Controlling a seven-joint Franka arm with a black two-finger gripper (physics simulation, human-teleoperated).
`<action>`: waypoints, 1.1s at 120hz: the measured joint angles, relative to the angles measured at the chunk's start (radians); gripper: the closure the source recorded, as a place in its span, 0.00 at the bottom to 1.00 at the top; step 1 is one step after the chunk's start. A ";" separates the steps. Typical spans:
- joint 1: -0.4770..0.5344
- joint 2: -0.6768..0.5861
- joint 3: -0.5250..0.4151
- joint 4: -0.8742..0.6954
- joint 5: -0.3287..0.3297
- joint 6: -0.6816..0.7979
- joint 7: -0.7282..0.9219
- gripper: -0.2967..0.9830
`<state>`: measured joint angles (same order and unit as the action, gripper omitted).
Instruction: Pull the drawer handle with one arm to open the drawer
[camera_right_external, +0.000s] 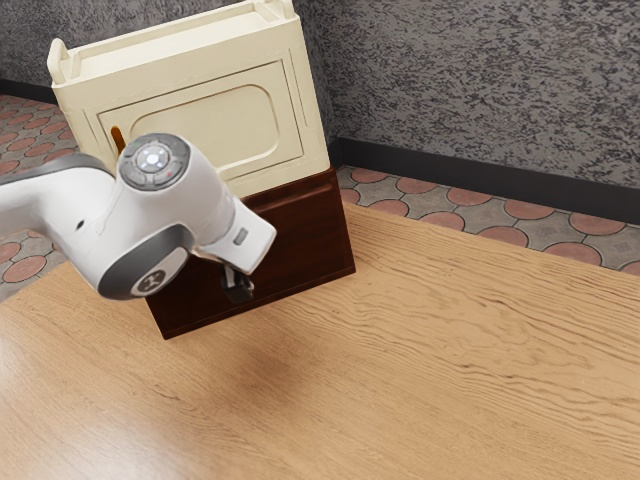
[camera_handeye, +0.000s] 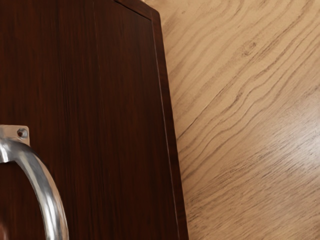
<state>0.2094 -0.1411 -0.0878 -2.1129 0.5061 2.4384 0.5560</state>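
Wood-grained table (camera_right_external: 430, 350) beside a mottled grey wall (camera_right_external: 480, 90).

No letters, numbers or brand names are legible. Marking: one round, pale emblem with a dark figure (camera_right_external: 151, 281), on the dark grey oval joint cap (camera_right_external: 178, 241) of my smooth white jointed arm (camera_right_external: 120, 225), at the exterior view's left, on the arm's near side. The figure's exact shape cannot be resolved.
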 joint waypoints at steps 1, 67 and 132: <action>0.000 -0.003 -0.002 -0.003 0.000 0.000 -0.001 0.29; -0.009 -0.177 -0.060 -0.169 -0.007 -0.003 -0.038 0.24; 0.016 -0.024 -0.023 0.020 -0.020 -0.006 -0.044 0.23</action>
<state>0.2256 -0.1651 -0.1107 -2.0927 0.4862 2.4324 0.5120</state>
